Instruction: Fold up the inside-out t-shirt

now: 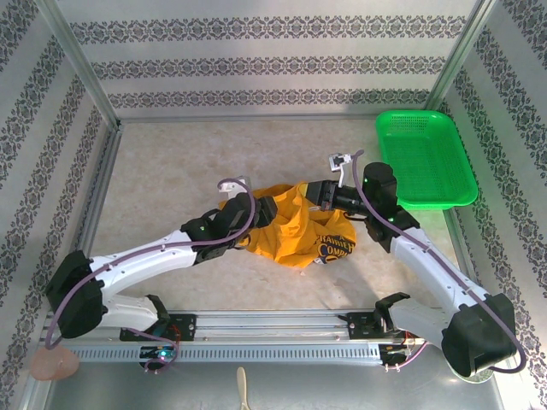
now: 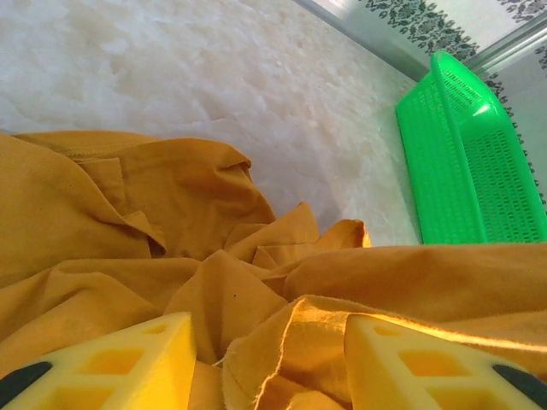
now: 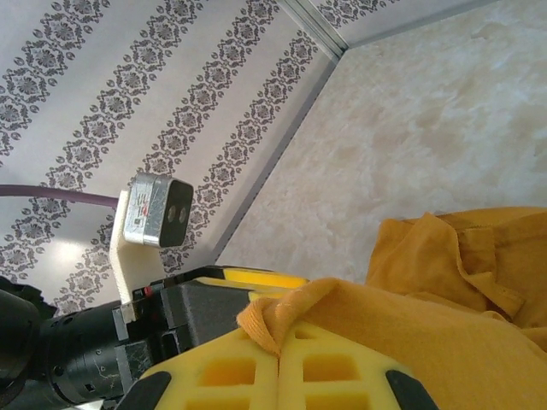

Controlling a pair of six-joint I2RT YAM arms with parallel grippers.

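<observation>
The left arm [image 1: 145, 256] stretches low toward the table's middle, and the left gripper [image 2: 267, 333] has its fingers apart. The right arm [image 1: 427, 260] bends inward, and the right gripper [image 3: 279, 342] has its fingers pressed together on a fold of the t-shirt [image 3: 444, 290].

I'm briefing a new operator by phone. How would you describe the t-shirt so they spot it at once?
Find the pale marbled table inside the patterned walls and look to its middle. A crumpled mustard-orange t-shirt sits bunched there. Unlike the rigid bright green basket at the far right corner, it is soft cloth with a dark lettered print.
</observation>
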